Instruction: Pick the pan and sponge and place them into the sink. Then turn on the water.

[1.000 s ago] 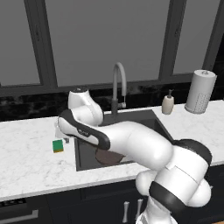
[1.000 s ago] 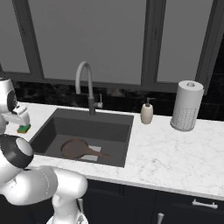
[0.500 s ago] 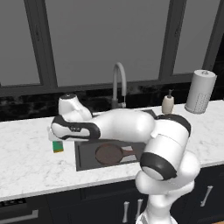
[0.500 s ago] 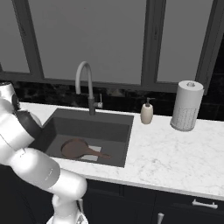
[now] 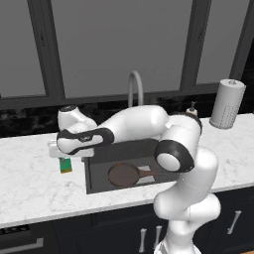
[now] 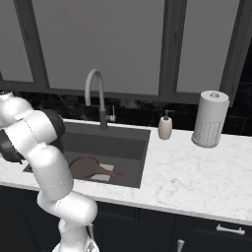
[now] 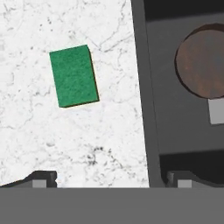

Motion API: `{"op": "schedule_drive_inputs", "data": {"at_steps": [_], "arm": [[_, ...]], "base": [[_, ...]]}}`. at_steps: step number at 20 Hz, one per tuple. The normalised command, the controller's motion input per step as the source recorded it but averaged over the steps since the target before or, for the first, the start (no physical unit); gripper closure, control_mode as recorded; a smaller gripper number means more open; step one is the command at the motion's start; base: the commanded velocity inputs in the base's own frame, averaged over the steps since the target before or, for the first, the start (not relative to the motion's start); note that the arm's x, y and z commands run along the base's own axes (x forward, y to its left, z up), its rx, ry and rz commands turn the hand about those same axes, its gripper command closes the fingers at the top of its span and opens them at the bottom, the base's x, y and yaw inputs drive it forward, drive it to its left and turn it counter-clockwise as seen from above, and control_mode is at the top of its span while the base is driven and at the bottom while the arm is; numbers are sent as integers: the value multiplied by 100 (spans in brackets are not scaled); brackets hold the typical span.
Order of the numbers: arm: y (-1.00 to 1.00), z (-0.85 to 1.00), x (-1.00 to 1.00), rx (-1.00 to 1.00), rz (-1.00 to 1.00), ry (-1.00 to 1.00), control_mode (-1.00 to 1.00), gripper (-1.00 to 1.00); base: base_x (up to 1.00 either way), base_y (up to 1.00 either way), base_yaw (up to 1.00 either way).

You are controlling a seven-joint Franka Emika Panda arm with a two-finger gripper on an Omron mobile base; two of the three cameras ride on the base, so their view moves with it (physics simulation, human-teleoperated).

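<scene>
The arm is reaching out toward nine o'clock, the gripper (image 7: 109, 180) pointing down with its jaws spread wide, holding nothing.

Bare white marble counter (image 7: 87, 148) surrounds the small green square sponge (image 7: 73, 75) on all sides. The dark grey recessed sink (image 7: 144, 87) rim runs beside it. The round reddish-brown pan (image 5: 124, 174) occupies part of the basin floor.

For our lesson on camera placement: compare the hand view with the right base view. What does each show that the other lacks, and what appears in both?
Hand view alone: the green sponge lying flat on the marble counter, beside the sink's edge and apart from it.

Right base view alone: the faucet, with no water running, the soap bottle, the paper towel roll and the windows.

Both: the sink with the pan lying in it.
</scene>
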Motion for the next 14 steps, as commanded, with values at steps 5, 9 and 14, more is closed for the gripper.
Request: {"op": "schedule_drive_inputs", "data": {"at_steps": [5,9,14], "arm": [[4,-31,19,-1,0,0,-100,-100],[10,-27,25,-2,0,0,-100,-100],[0,-9,15,0,0,0,-100,-100]], "base": [[0,0,0],[0,0,0],[0,0,0]]}}
